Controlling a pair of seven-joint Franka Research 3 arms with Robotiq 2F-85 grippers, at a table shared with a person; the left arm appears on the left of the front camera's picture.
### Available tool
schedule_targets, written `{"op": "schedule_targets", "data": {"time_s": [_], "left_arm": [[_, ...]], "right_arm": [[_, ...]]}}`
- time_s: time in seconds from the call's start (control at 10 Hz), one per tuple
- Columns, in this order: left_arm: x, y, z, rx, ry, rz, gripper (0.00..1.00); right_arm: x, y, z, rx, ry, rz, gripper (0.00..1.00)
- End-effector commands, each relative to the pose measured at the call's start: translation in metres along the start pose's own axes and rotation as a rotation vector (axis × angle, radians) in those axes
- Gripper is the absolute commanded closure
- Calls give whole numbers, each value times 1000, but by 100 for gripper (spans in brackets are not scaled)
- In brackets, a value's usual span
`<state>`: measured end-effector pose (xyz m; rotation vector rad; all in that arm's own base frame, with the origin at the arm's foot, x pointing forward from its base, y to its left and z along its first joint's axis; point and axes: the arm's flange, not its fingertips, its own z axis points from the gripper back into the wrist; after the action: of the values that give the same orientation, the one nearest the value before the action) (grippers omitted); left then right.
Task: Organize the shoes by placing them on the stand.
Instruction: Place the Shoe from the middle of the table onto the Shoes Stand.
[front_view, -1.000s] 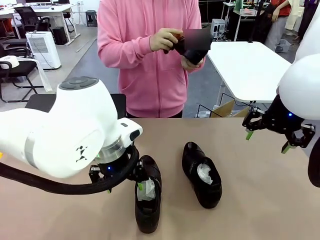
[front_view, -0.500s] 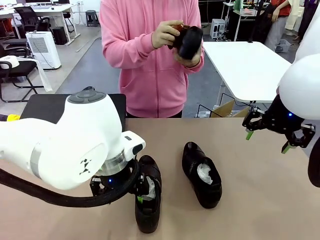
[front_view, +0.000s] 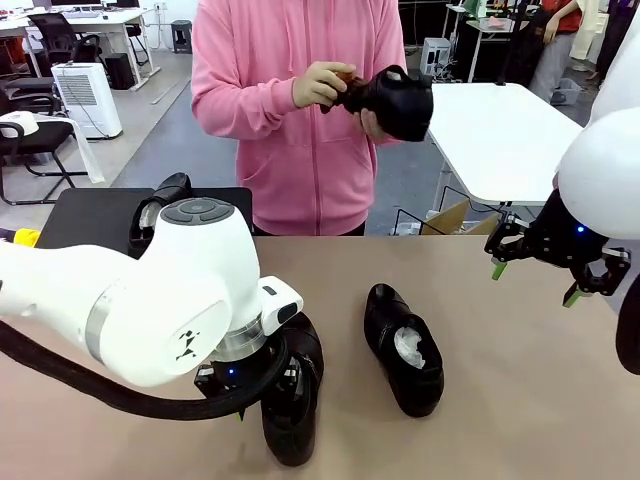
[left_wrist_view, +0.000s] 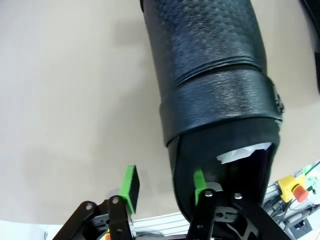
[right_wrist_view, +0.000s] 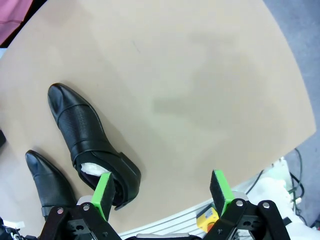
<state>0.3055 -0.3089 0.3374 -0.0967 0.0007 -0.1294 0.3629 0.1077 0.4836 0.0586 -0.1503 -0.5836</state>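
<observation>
**Left gripper straddling a shoe's collar, not clamped; right gripper empty**

- Left: my jaws are about half open over the near shoe, at the heel end. One green pad sits inside the opening, next to the white paper. The other pad is outside the side wall, with bare table showing between it and the leather. No grip on it as far as I can see.
- That shoe lies flat on the table near my edge, toe pointing away from me. In the front view my left arm covers part of it.
- Right: my jaws are spread wide with nothing between the pads. The gripper hovers above the table's right side, well apart from every shoe.
- Middle shoe: flat on the table, just right of the near shoe and not touching it, with paper in its opening.
- Third shoe: off the table, held in both of the person's hands at chest height on the far side.
- Stand: far left, mostly hidden behind my left arm. A glossy black shape sits on it that looks like the fourth shoe; I can't tell more.
</observation>
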Motion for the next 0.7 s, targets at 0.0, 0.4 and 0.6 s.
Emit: {"op": "schedule_targets", "data": {"time_s": [0.0, 0.4, 0.6], "left_arm": [[1, -3, 2, 2, -26, 9, 100], [3, -11, 3, -7, -28, -15, 100], [3, -12, 16, -10, -19, -38, 100]], "right_arm": [[3, 0, 0, 14, 3, 11, 0], [3, 0, 0, 14, 3, 11, 0], [3, 0, 0, 14, 3, 11, 0]]}}
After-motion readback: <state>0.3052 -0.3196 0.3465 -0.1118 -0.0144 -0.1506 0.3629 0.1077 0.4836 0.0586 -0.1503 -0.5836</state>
